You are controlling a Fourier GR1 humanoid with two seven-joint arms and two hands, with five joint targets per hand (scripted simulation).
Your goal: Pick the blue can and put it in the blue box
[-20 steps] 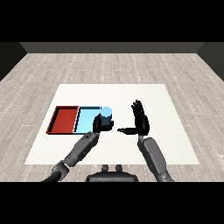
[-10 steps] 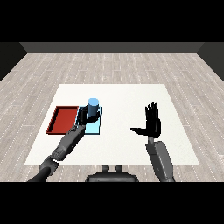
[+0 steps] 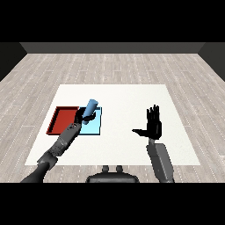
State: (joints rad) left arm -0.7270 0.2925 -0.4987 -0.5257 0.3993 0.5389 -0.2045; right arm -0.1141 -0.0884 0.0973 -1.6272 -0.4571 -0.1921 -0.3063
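- Since half a second ago, the slim blue cylindrical can (image 3: pixel 91 108) has tipped from upright to leaning up-right.
- The left hand (image 3: pixel 81 116), fingers curled round it, holds it over the shallow light blue tray (image 3: pixel 96 128), so release goes straight down.
- The right hand (image 3: pixel 153 125) stays spread, well apart above the white bench (image 3: pixel 118 99).

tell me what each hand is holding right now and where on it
The left hand curls round the lower end of the blue can, which tilts over the light blue tray. The right hand is open and holds nothing.
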